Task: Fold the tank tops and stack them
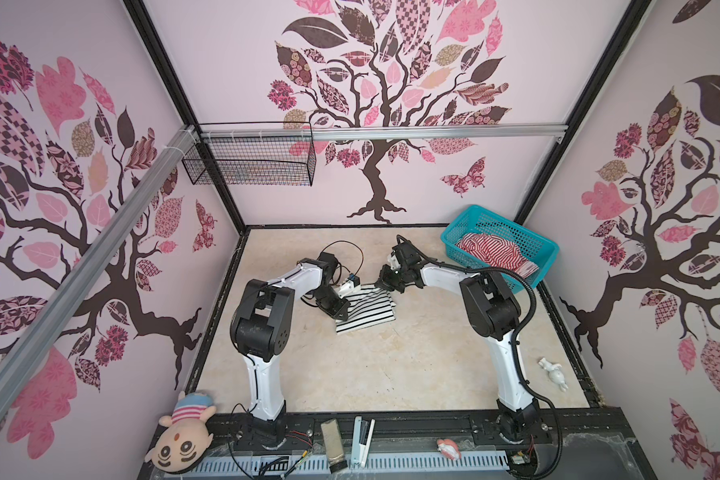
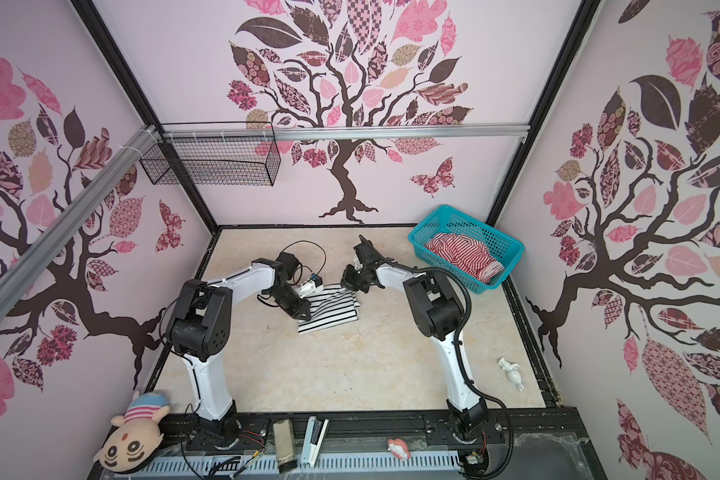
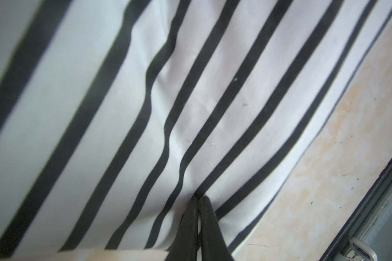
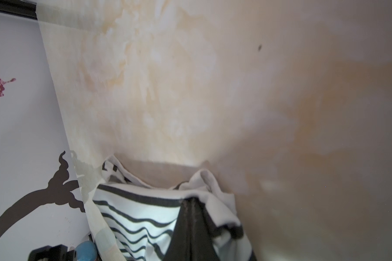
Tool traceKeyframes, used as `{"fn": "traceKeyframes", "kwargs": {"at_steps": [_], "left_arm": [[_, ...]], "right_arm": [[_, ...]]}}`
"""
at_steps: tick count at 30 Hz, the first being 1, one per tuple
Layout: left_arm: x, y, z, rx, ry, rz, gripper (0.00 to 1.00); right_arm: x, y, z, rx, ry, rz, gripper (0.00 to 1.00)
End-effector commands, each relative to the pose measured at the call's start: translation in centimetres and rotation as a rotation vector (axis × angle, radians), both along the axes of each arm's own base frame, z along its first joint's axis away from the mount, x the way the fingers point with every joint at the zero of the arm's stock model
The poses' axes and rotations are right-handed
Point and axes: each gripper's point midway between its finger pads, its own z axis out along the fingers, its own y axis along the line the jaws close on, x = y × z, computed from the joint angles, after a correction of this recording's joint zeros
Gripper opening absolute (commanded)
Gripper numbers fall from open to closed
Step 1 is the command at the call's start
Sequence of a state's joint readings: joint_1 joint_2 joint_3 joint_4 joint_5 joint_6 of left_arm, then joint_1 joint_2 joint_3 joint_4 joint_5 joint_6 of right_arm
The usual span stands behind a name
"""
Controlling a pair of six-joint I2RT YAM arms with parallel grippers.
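A black-and-white striped tank top (image 1: 366, 312) (image 2: 331, 312) lies partly folded in the middle of the table. My left gripper (image 1: 342, 317) (image 2: 307, 317) is at its left edge. In the left wrist view that gripper (image 3: 199, 200) is shut, with striped cloth (image 3: 127, 117) pinched between the tips. My right gripper (image 1: 381, 283) (image 2: 346, 283) is at the top's far edge. In the right wrist view it (image 4: 191, 201) is shut on a bunched fold of the same top (image 4: 136, 210). A red-and-white tank top (image 1: 491, 249) (image 2: 460, 254) lies crumpled in the teal basket (image 1: 450, 240) (image 2: 415, 239).
The teal basket stands at the back right corner. A small white figurine (image 1: 553, 372) lies near the right edge. A plush doll (image 1: 181, 432) sits at the front left. A stapler (image 1: 362, 440) and small items line the front rail. A wire basket (image 1: 250, 160) hangs on the back wall.
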State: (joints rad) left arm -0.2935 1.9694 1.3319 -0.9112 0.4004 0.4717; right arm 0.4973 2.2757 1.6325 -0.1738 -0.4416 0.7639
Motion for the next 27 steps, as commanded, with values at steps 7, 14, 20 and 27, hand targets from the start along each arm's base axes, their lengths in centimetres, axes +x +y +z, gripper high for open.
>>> {"fn": "traceKeyframes", "kwargs": {"at_steps": [7,14,20,27], "left_arm": [[-0.5,1.4,-1.6,0.082,0.014,0.008,0.10],[2.7,0.7,2.6,0.034,-0.136,0.055,0.18],[5.9,0.7,2.2,0.028,-0.147,0.102,0.22],[8.2,0.5,1.1,-0.004,-0.120,0.159,0.22]], "right_arm": [[0.5,0.6,3.4,0.067,-0.063,0.020,0.07],[-6.3,-0.5,7.2,0.036,-0.112,0.043,0.25],[-10.6,-0.3,5.2,0.038,-0.075,0.058,0.21],[-14.0,-0.7,1.8,0.042,0.001,0.064,0.21]]}}
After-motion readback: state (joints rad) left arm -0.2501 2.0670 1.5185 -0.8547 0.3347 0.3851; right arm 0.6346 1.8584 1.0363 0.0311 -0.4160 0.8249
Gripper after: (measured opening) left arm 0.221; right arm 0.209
